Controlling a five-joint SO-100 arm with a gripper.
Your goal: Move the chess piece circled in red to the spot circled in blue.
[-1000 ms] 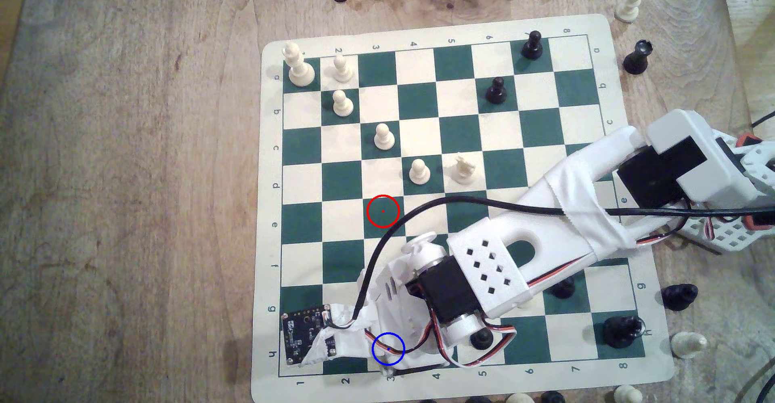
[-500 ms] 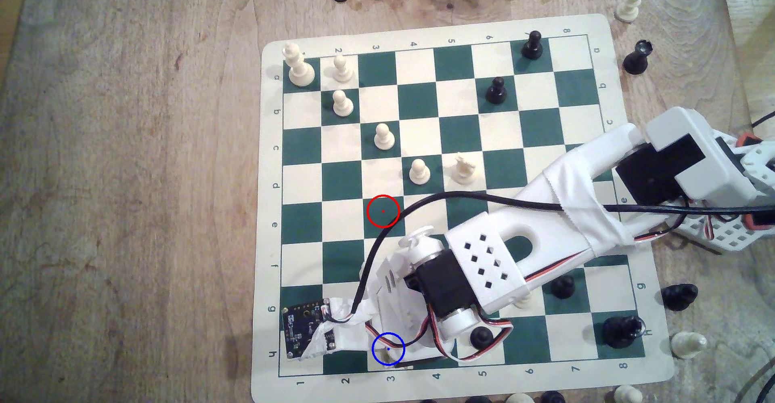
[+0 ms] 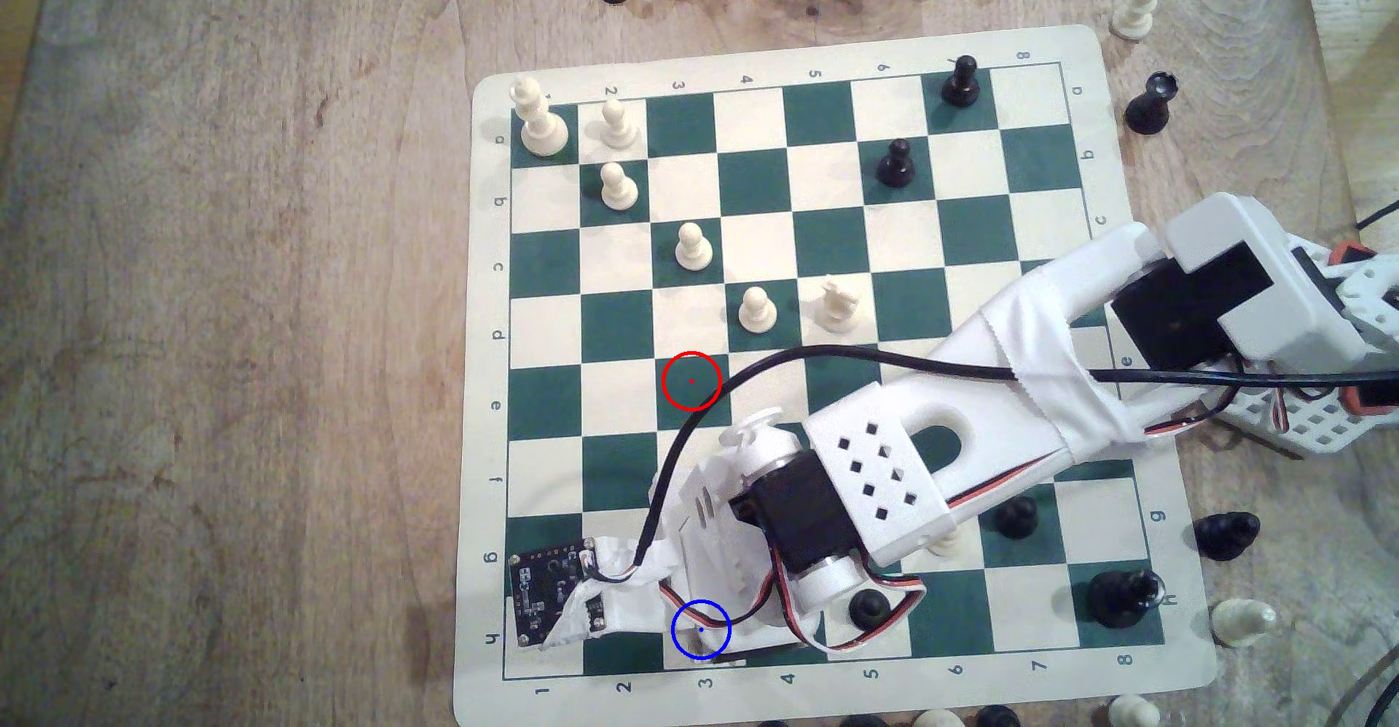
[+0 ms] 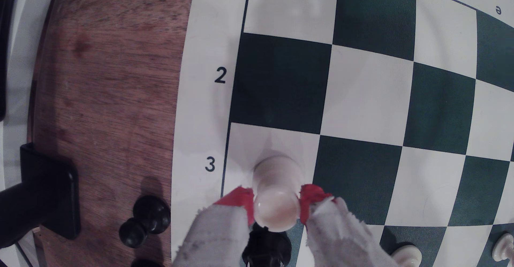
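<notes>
The chess piece (image 4: 276, 176), cream-white and stout, stands on the cream square beside the board label 3 (image 4: 210, 164). My gripper (image 4: 276, 201) is shut on its top, with a red-tipped finger (image 4: 240, 199) pressed against each side. In the exterior view the spot (image 3: 701, 629) carries its blue circle at the board's near edge, and my wrist (image 3: 727, 538) and its wires hang over it, hiding the piece. The red-circled dark green square (image 3: 691, 380) has nothing on it.
A black pawn (image 3: 869, 606) stands two squares to the exterior view's right of the spot, under the arm. Black pieces (image 4: 144, 219) lie off the board on the wooden table. Cream pawns (image 3: 755, 309) and a cream knight (image 3: 836, 303) stand mid-board.
Between one second and half a second ago the wrist shifted slightly towards the middle of the board in the exterior view. It has held still since.
</notes>
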